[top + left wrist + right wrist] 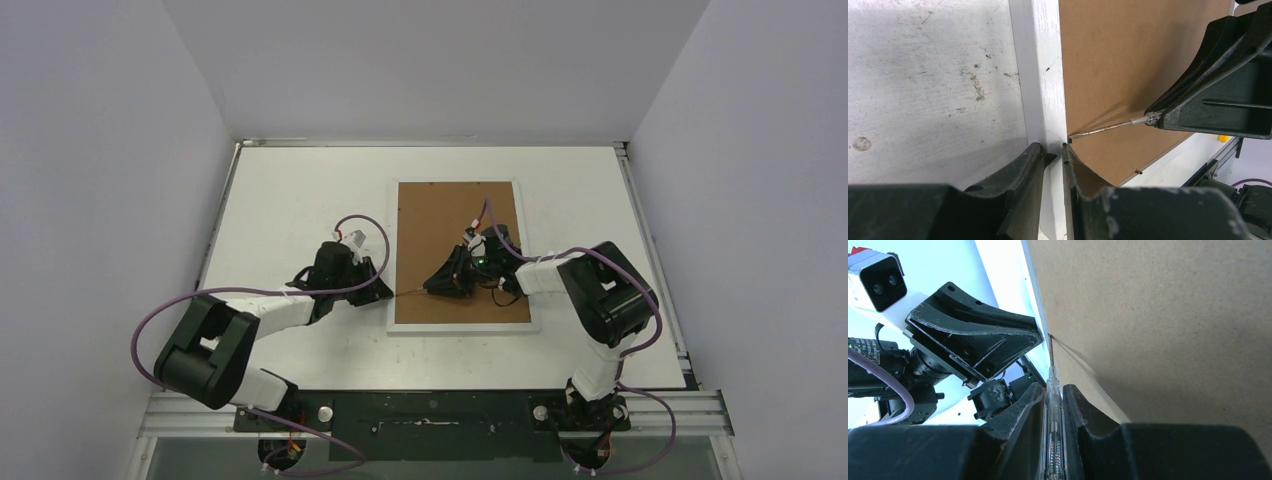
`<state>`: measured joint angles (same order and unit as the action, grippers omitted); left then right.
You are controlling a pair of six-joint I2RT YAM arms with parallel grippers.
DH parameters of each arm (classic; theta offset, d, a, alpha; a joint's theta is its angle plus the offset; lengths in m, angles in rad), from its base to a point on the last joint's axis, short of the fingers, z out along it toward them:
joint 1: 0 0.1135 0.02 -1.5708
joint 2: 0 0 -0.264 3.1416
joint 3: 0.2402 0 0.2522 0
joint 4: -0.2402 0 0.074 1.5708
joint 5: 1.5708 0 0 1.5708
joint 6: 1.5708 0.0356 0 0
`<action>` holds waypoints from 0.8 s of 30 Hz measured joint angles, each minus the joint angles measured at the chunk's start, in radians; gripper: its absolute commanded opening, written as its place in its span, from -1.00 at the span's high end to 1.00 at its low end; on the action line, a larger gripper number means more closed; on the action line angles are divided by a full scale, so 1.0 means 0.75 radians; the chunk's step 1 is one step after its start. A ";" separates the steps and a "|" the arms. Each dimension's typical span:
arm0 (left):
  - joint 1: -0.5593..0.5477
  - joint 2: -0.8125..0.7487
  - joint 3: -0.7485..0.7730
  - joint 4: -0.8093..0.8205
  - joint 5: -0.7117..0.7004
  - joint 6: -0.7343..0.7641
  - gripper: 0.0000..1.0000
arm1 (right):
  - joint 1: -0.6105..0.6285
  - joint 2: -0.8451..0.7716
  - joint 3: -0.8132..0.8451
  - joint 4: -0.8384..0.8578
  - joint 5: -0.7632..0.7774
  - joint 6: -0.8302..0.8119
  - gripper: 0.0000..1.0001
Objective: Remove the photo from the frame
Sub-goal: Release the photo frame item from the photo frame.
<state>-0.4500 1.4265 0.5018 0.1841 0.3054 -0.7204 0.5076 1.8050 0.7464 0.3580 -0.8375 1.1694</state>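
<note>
Locate the frame (463,325) flat on the table (290,190), slightly right of centre, back side up, long edges running away from the arm bases. Note the brown backing board (455,215) filling the opening inside the white border (1040,75). Treat the photo as hidden: not visible in any view.

Find the left gripper (385,290) at the left long edge of the frame, toward the near corner, reaching in from the left. In the left wrist view, see its fingertips (1038,155) down at the white border, jaws almost together with only a narrow slot between. Cannot tell whether pinching part of the border or merely resting on it.

Find the right gripper (432,287) low over the near half of the backing board, pointing left toward the left gripper. Clamped on a slim screwdriver (1054,440) with a clear handle, pinched between both fingers. Follow the thin metal shaft out from the jaws, sloping down to the left. Note the tip set at the seam between white border and backing board, just ahead of the left fingertips. Cannot tell whether slipped under the board edge or only pressed against it.

Both grippers close together at the same stretch of the left edge, not touching each other.
</note>
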 measured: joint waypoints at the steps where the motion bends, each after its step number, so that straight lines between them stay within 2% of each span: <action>1: 0.000 0.003 0.000 0.001 0.000 -0.001 0.62 | 0.000 0.001 0.000 0.001 0.000 0.001 0.89; 15: 0.012 0.045 0.019 0.005 0.032 -0.001 0.62 | -0.003 0.014 -0.021 0.057 -0.013 0.053 0.89; 21: 0.024 0.066 0.035 -0.006 0.066 -0.001 0.78 | -0.007 0.037 -0.030 0.105 -0.031 0.089 0.89; 24: 0.033 0.072 0.036 -0.003 0.081 -0.002 0.80 | -0.007 0.044 -0.037 0.132 -0.033 0.105 0.89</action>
<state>-0.4255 1.4807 0.5285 0.1818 0.3660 -0.7216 0.5026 1.8381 0.7189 0.4568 -0.8619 1.2484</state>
